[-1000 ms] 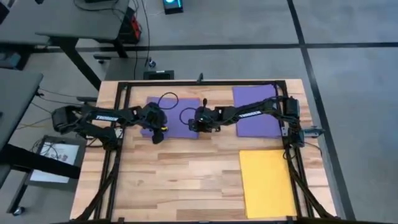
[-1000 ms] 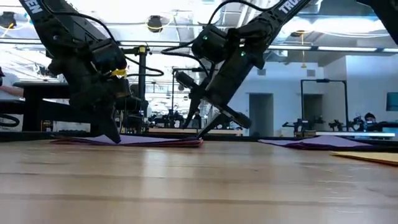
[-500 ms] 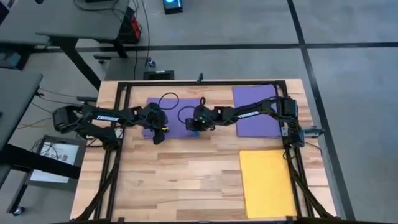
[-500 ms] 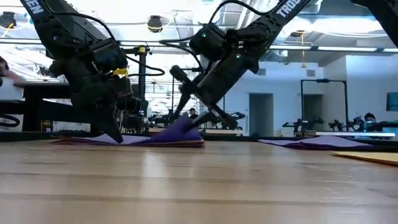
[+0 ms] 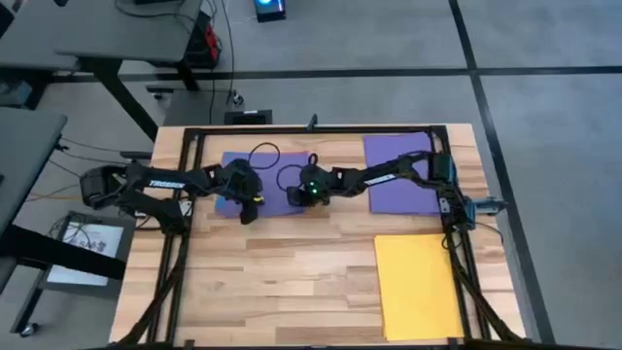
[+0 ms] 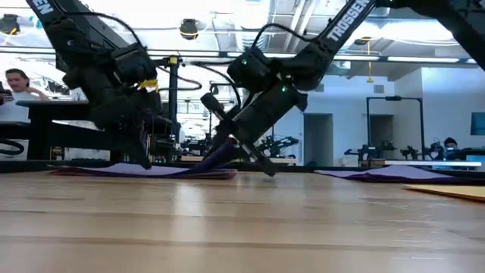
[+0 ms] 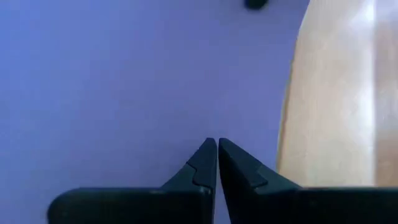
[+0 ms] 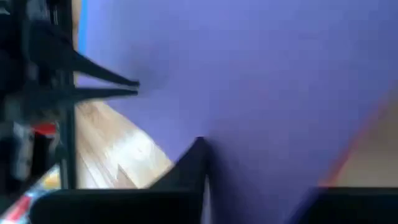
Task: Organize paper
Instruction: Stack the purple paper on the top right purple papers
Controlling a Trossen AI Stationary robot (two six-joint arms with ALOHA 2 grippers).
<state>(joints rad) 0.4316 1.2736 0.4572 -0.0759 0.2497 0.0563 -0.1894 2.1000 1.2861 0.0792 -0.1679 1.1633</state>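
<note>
A purple sheet of paper (image 5: 262, 180) lies at the far left of the table on a reddish sheet whose edge (image 6: 227, 175) shows beneath it. My left gripper (image 5: 249, 208) stands shut on that purple sheet near its near edge. My right gripper (image 5: 299, 197) is shut on the same sheet's right edge, which rises off the stack (image 6: 221, 154). A second purple sheet (image 5: 403, 173) lies flat at the far right, and a yellow sheet (image 5: 418, 285) lies flat at the near right. My left gripper presses its shut fingertips (image 7: 216, 149) down on the purple sheet's top face, close to its edge beside bare wood, coming from above. My right gripper pinches the purple sheet's right edge (image 8: 249, 143) between its fingers, slanting down from the table's right. One finger (image 8: 189, 165) shows and the sheet hides the other. The held edge is lifted; the rest lies flat.
A black frame (image 5: 311, 129) runs round the tabletop. Bare wood (image 5: 282, 282) stretches across the near left and middle. Cables loop over the left purple sheet (image 5: 262, 156). A person (image 6: 15, 80) shows far behind the table.
My right gripper has taken hold of the left purple sheet's right edge, raised it off the stack, and gone toward the table's left, lowering a little. The edge stands bent up and the sheet has shifted slightly left. My left gripper has kept still on the sheet.
</note>
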